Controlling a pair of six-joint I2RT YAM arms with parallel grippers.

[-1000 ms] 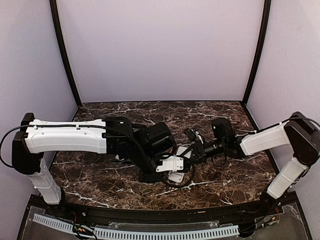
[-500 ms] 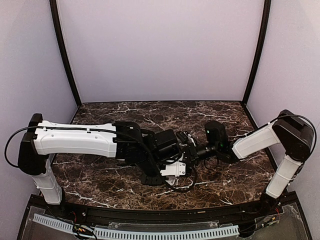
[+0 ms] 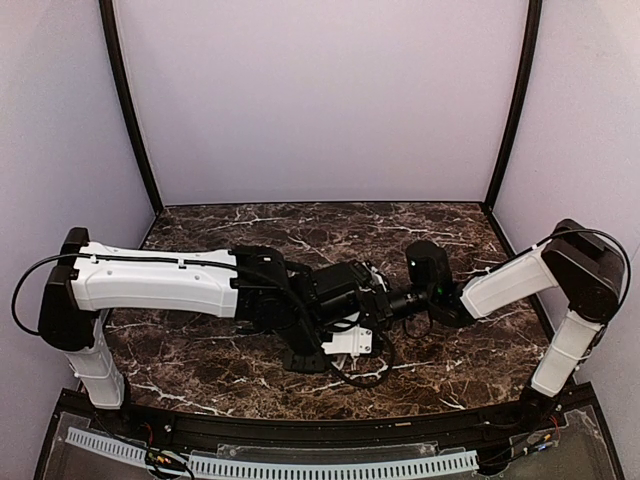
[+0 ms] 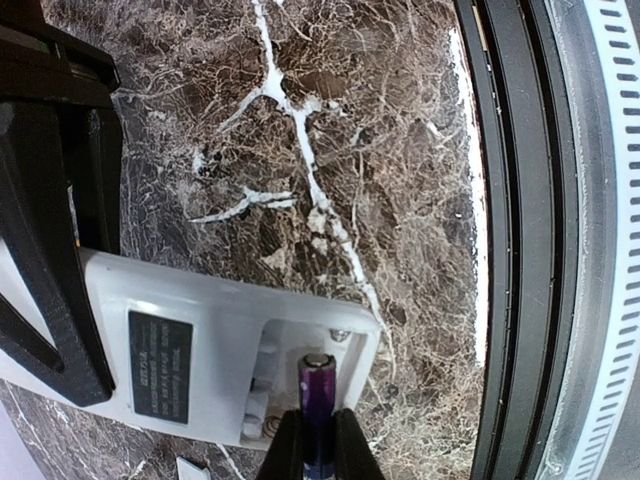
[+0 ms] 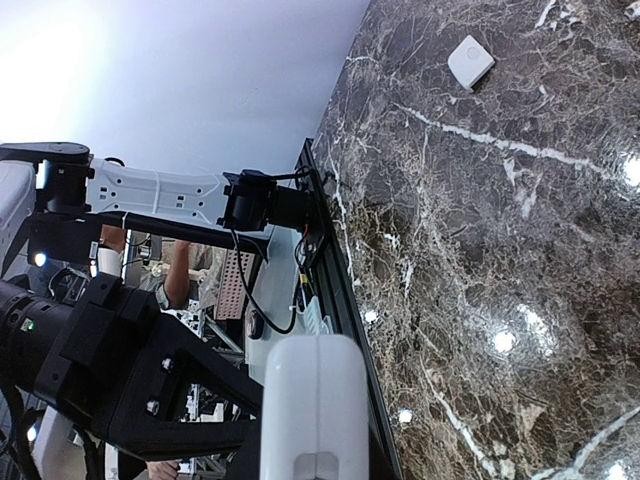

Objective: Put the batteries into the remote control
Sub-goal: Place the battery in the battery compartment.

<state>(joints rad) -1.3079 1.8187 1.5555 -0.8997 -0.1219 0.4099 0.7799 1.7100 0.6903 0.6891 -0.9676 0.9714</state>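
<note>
Remote point(image 4: 225, 320): light, rigid plastic shell, smooth and likely to slip. It is held off the desk point(image 4: 330, 120) near the middle of the near edge, white back up, compartment point(image 4: 300, 350) open. The right end effector point(image 4: 65, 330) is clamped across the end away from the compartment. That is the correct hold, as it leaves the bay free.

Purple battery point(image 4: 318, 400): small, hard, round, and prone to roll or twist in a pinch. The left end effector point(image 4: 317, 440) is pressed together on its rear portion, with its nose inside the bay. Grip the body, not the tip.

Hard to make out:
- Orange battery: not seen in any view
- Polarity marks and far contact: too small to read
- Spring point(image 4: 268, 426) in the adjacent slot: partly shadowed
- Top view: arms cover both items
- Small white piece point(image 5: 470, 62) on the desk: possibly the cover, uncertain
</note>
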